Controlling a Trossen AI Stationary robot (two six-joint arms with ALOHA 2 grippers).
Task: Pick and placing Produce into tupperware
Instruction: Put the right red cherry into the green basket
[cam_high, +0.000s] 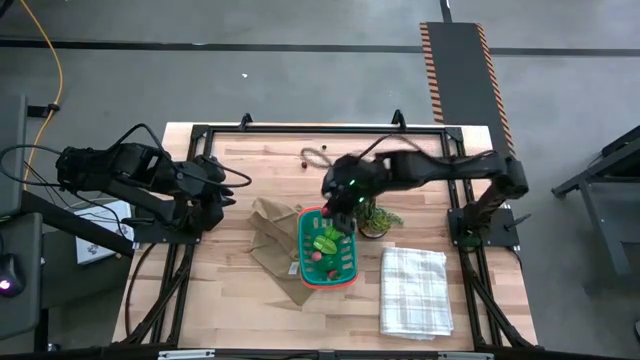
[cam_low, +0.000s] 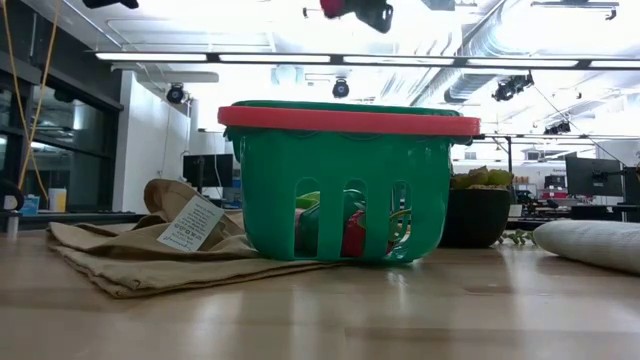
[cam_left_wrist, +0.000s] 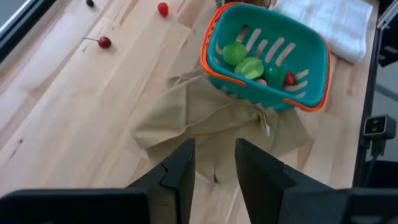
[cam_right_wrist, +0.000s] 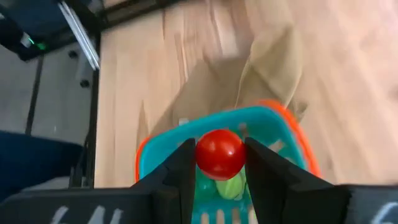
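The teal basket with the orange rim (cam_high: 327, 250) stands on the table's middle, partly on a brown cloth. Green pieces (cam_left_wrist: 242, 59) and red pieces (cam_left_wrist: 289, 79) lie inside it. My right gripper (cam_right_wrist: 220, 163) hovers above the basket's far end (cam_right_wrist: 273, 115), shut on a small red ball (cam_right_wrist: 220, 153). In the low view the ball (cam_low: 338, 8) shows high above the rim (cam_low: 350, 120). My left gripper (cam_left_wrist: 214, 165) waits open at the table's left side (cam_high: 222, 190). A cherry (cam_left_wrist: 104, 42) and another red ball (cam_left_wrist: 163, 9) lie on the wood beyond the basket. My right gripper pinches the red ball (cam_right_wrist: 220, 153) between its two fingers, one on each side of it. The fingers (cam_right_wrist: 180, 168) point down from above. The ball is lifted clear, high over the basket's far end.
A spiky potted plant (cam_high: 378, 217) stands right beside the basket, close under the right arm. A white checked cloth (cam_high: 415, 290) lies toward the near right corner. Dark stemmed pieces (cam_high: 315, 155) lie near the far edge. Bare wood shows at the near left.
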